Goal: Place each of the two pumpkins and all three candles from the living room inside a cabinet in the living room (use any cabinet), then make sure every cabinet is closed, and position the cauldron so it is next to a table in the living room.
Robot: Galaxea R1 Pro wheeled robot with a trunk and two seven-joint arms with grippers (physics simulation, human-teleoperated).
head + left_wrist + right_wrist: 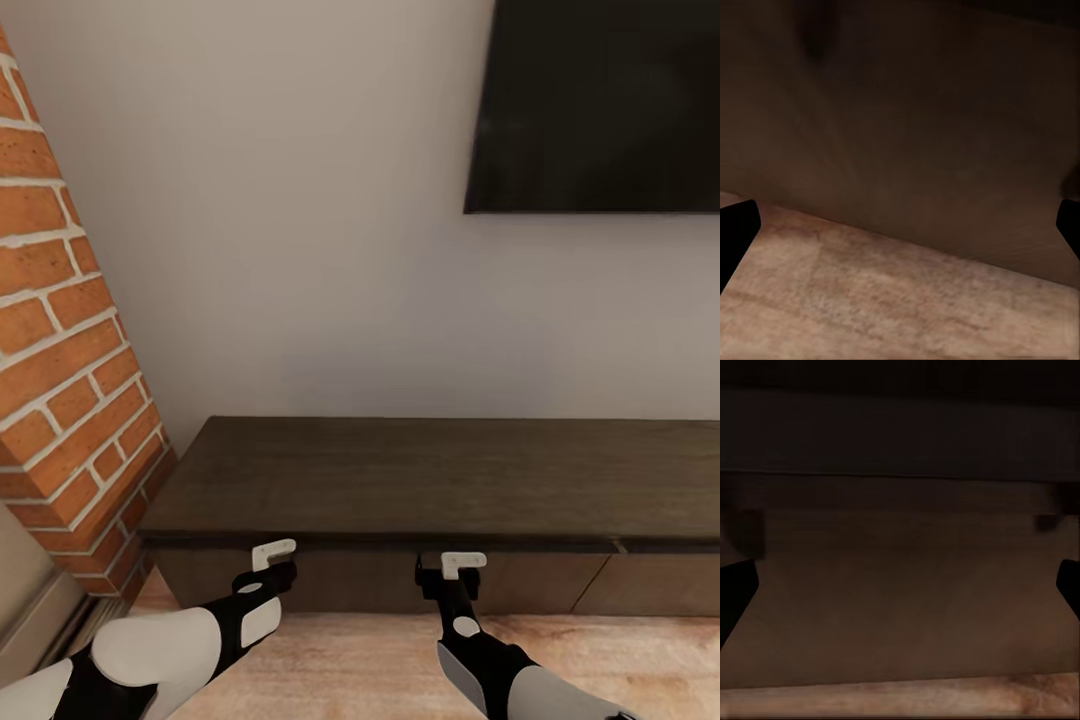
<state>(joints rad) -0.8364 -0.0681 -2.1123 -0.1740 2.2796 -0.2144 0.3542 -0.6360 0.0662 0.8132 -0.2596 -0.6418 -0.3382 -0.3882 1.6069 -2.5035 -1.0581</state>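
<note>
The robot stands square to the long dark cabinet (pixel 400 480) that runs along the far wall, with a brick pillar (pixel 70 380) at the left and a black screen (pixel 600 100) hanging above on the right. Both arms reach toward the drawer fronts just under the cabinet's top edge. The left gripper (pixel 268 565) hangs close to the left drawer front, and in its wrist view the fingertips (pixel 735 232) sit at the two far edges of the frame, so it is spread wide with nothing between them. The right gripper (pixel 458 572) is the same: wide apart, empty, right up against the dark front panel.

The drawer fronts I can see look flush, so the cabinet seems closed. Nothing rests on its top. I see no pumpkins or candles from here, and whether any are stowed inside I cannot tell. My guess is the robot is about to pull a drawer open.
</note>
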